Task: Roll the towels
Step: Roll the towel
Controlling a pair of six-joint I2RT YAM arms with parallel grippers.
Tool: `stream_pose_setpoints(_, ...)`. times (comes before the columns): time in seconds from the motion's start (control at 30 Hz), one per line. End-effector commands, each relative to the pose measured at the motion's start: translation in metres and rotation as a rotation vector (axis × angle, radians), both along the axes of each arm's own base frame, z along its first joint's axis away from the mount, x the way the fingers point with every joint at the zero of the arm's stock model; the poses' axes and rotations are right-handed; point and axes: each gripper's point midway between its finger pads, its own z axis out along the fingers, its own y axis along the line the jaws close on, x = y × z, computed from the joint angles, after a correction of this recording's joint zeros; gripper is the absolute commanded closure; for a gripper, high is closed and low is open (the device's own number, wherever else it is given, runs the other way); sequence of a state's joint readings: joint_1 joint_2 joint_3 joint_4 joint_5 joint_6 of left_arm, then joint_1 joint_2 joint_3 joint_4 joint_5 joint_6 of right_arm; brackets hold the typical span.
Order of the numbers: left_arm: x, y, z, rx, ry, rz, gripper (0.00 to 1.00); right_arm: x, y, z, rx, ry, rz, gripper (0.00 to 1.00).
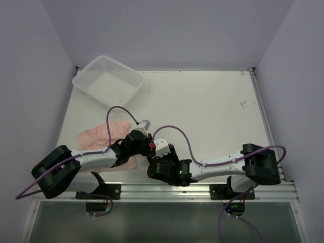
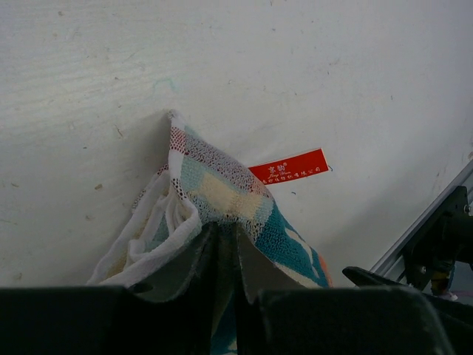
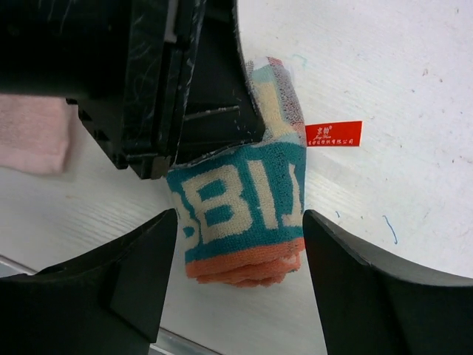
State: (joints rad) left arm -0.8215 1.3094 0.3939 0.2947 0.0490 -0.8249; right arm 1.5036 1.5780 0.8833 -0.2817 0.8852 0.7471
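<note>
The printed towel (image 3: 244, 207), teal with big pale letters and an orange edge, lies rolled on the white table, its red label (image 3: 334, 133) sticking out to the side. My left gripper (image 2: 225, 238) is shut on the roll's upper end (image 2: 222, 185). Around the orange end stands my right gripper (image 3: 240, 240), open, with a finger on each side. The plain pink towel (image 1: 98, 134) lies flat at the left, partly under my left arm. From the top camera both grippers (image 1: 143, 137) (image 1: 163, 152) meet near the front middle and hide the printed towel.
A white mesh basket (image 1: 109, 81) stands at the back left of the table (image 1: 212, 111). A metal rail (image 1: 202, 190) runs along the near edge by the arm bases. Purple cables loop over both arms.
</note>
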Motion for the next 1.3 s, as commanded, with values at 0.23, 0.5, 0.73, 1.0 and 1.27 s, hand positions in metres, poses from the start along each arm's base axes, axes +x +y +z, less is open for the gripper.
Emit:
stream_pose_setpoints(0.23, -0.021, 0.021, -0.034, 0.097, 0.085, -0.001, 0.83, 0.01, -0.009, 0.009, 0.221, 0.215, -0.022, 0.18)
stream_pose_setpoints(0.5, -0.025, 0.024, -0.035, 0.098, 0.092, 0.001, 0.84, 0.0, -0.003, -0.034, 0.329, 0.42, 0.007, 0.17)
stream_pose_setpoints(0.73, -0.029, 0.026, -0.035, 0.091, 0.097, -0.002, 0.84, -0.005, 0.005, -0.057, 0.352, 0.477, 0.032, 0.21)
stream_pose_setpoints(1.0, -0.026, 0.025, -0.031, 0.097, 0.09, -0.002, 0.82, -0.006, 0.015, -0.061, 0.368, 0.494, 0.052, 0.57)
stream_pose_setpoints(1.27, -0.005, 0.022, 0.0, 0.121, 0.032, 0.018, 0.54, -0.003, 0.01, -0.062, 0.347, 0.463, 0.05, 0.72)
